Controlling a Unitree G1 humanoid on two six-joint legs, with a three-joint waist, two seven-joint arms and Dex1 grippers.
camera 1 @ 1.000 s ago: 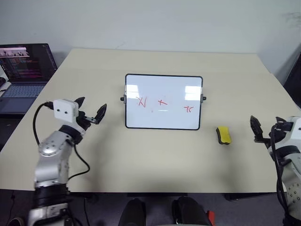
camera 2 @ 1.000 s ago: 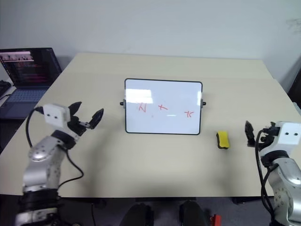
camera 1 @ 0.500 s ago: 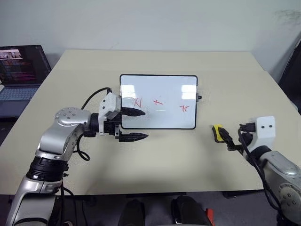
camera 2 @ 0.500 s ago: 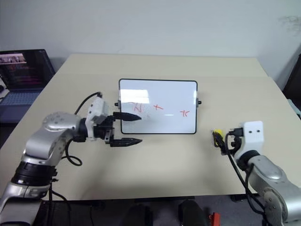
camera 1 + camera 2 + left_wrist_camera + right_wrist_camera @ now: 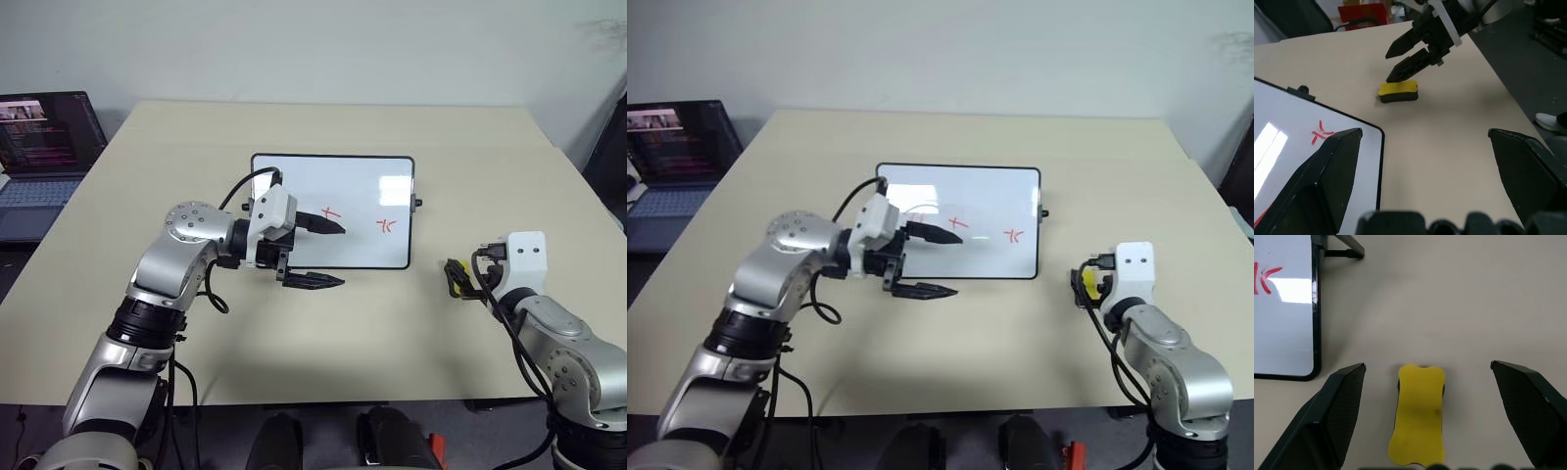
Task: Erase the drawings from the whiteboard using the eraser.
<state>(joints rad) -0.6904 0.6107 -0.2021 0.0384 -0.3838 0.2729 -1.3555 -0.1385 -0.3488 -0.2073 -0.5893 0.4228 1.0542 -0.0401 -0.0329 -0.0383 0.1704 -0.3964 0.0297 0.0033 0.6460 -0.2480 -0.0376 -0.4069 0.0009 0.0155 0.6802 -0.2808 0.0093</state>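
Eraser (image 5: 457,279) first: from the left eye view the yellow block lies flat on the table (image 5: 470,157), off the whiteboard's (image 5: 362,191) right short side and apart from it, just in front of the right hand (image 5: 468,284), so the right arm is much the nearer one. The left hand (image 5: 328,253) points across toward the right with its fingers spread and empty, one over the lower left of the whiteboard and the other past the board's near edge. Two red drawings (image 5: 386,225) show on the board. The right eye view gives the same layout, with bare table ahead of the eraser (image 5: 1082,283) and to its right, and a laptop (image 5: 676,147) far off at the table's left. In the left wrist view the left hand's own fingers stand wide apart holding nothing, while across the table the right hand (image 5: 1396,62) tips down over the eraser (image 5: 1398,91), its black fingertips close above it; I cannot tell whether they touch. In the right wrist view the right hand is fully open and empty, and the eraser (image 5: 1418,413) sits centred between its fingers with its long axis running along the line the hand points, so the fingers would close across its narrow width; the whiteboard's corner (image 5: 1315,374) lies well to one side, leaving room to close without fouling the frame.
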